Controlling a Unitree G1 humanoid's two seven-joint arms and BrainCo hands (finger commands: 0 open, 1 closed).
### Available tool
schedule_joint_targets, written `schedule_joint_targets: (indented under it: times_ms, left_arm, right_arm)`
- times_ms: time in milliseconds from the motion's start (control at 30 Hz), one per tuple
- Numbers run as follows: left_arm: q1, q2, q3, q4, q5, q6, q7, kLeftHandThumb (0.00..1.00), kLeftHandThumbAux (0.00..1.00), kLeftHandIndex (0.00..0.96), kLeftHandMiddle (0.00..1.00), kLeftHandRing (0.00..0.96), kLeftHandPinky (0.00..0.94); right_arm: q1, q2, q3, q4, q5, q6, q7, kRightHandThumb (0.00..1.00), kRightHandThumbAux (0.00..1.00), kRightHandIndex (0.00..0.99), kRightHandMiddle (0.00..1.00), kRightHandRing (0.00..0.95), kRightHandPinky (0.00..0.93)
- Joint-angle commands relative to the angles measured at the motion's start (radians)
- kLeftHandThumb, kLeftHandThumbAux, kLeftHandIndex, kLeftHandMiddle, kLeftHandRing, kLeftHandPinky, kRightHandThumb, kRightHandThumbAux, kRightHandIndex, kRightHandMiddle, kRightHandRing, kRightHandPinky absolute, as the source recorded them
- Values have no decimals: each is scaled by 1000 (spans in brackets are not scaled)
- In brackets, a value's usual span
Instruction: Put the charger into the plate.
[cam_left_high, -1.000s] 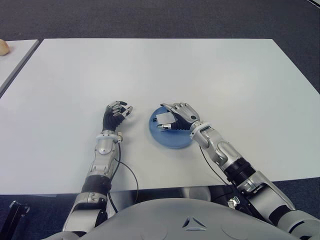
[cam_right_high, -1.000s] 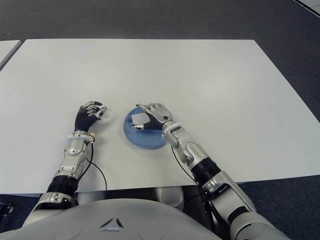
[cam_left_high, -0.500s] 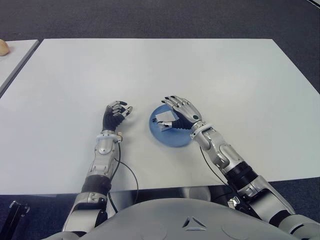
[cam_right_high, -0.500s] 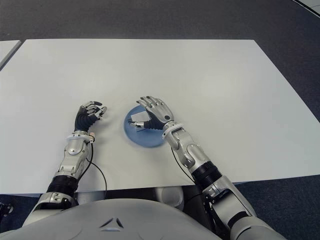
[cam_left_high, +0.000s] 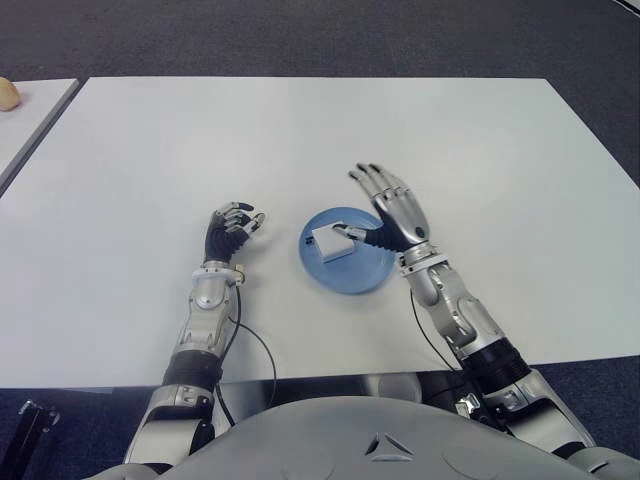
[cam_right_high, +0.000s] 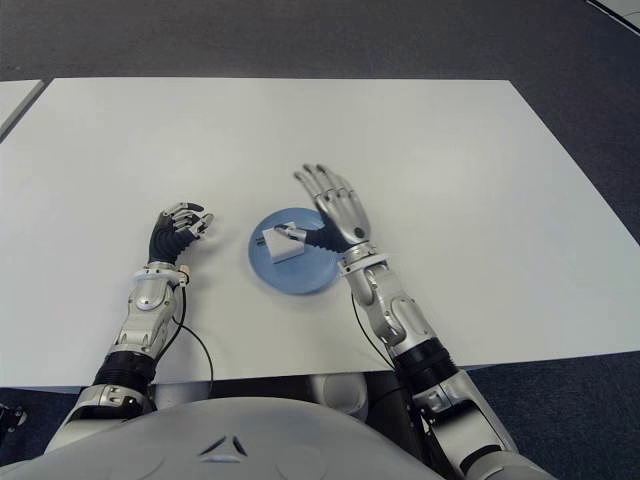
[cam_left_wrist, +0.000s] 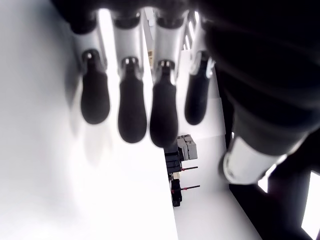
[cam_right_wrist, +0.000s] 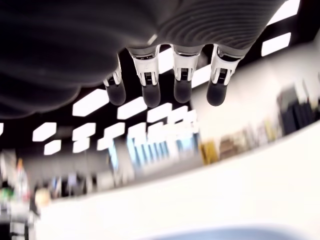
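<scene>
A small white charger lies inside the round blue plate near the table's front middle. My right hand is raised just right of the plate, fingers spread and pointing away, holding nothing; its thumb tip reaches toward the charger. In the right wrist view its fingertips hang free with only the room behind them. My left hand shows on the white table left of the plate, fingers curled and empty.
A second table edge lies at the far left, with a pale object on it. Dark carpet lies beyond the table. A cable runs along my left forearm.
My right hand has opened and let go of the charger, which now lies in the plate. The hand has lifted and drawn back to the right. The left hand has not moved.
</scene>
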Motion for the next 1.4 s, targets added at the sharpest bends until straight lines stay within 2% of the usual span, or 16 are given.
schedule_joint_targets:
  times_ms: [33, 233, 400, 500, 533, 633, 667, 800, 900, 967, 1067, 1167, 1200, 1267, 1400]
  left_arm:
    - [13, 1, 0, 14, -1, 7, -13, 707, 718, 434, 636, 626, 610]
    - [12, 1, 0, 12, -3, 13, -16, 707, 718, 434, 634, 626, 611]
    - [11, 0, 0, 12, -3, 19, -15, 707, 718, 434, 641, 632, 620]
    - [10, 0, 1, 13, -2, 13, -12, 707, 718, 434, 644, 634, 622]
    - [10, 0, 1, 13, -2, 12, -11, 707, 718, 434, 643, 634, 620]
    - [11, -2, 1, 12, 0, 5, -7, 707, 718, 434, 641, 632, 619]
    - [11, -2, 1, 12, 0, 4, -6, 707, 718, 434, 639, 630, 618]
    - [13, -5, 2, 9, 0, 5, -5, 707, 718, 434, 634, 626, 616]
    - [13, -4, 1, 9, 2, 4, -4, 707, 718, 434, 633, 626, 616]
    - [12, -3, 1, 10, 3, 3, -5, 707, 718, 435, 635, 627, 618]
    - [12, -1, 0, 10, 3, 3, -7, 707, 718, 435, 637, 628, 618]
    - [12, -1, 1, 10, 1, 6, -9, 708, 717, 435, 638, 628, 617]
    - [11, -1, 1, 10, 0, 7, -10, 708, 718, 435, 638, 628, 617]
    - [12, -2, 1, 6, -2, 10, -11, 708, 718, 435, 640, 630, 619]
    - [12, -3, 2, 5, -3, 11, -11, 707, 718, 435, 645, 634, 624]
  right_arm:
    - [51, 42, -88, -16, 132, -37, -30, 368, 218, 0, 0, 0, 0]
    - [82, 110, -183, -4, 296, -79, -41, 340, 310, 0, 0, 0, 0]
    - [72, 146, -245, 74, 352, -120, -91, 341, 448, 0, 0, 0, 43]
    - [65, 169, -287, 154, 371, -146, -154, 320, 565, 0, 0, 0, 78]
    - [62, 177, -298, 174, 374, -152, -170, 302, 663, 0, 0, 0, 83]
    - [51, 214, -332, 207, 415, -173, -201, 292, 835, 4, 22, 7, 93]
    - [47, 222, -338, 214, 427, -180, -202, 299, 889, 24, 43, 20, 99]
    - [24, 241, -385, 251, 584, -187, -84, 362, 969, 106, 116, 77, 141]
    - [20, 226, -415, 277, 707, -182, 54, 390, 989, 160, 176, 140, 206]
    - [23, 209, -433, 307, 772, -195, 141, 368, 994, 211, 243, 228, 297]
    - [23, 193, -455, 357, 833, -228, 235, 316, 997, 275, 319, 336, 411]
    - [18, 198, -459, 380, 853, -255, 285, 276, 998, 351, 395, 425, 495]
    - [17, 199, -460, 387, 857, -263, 295, 428, 904, 378, 443, 474, 535]
    - [14, 209, -458, 405, 856, -282, 308, 589, 803, 409, 517, 545, 598]
    - [10, 219, -459, 429, 848, -297, 317, 674, 750, 427, 592, 612, 651]
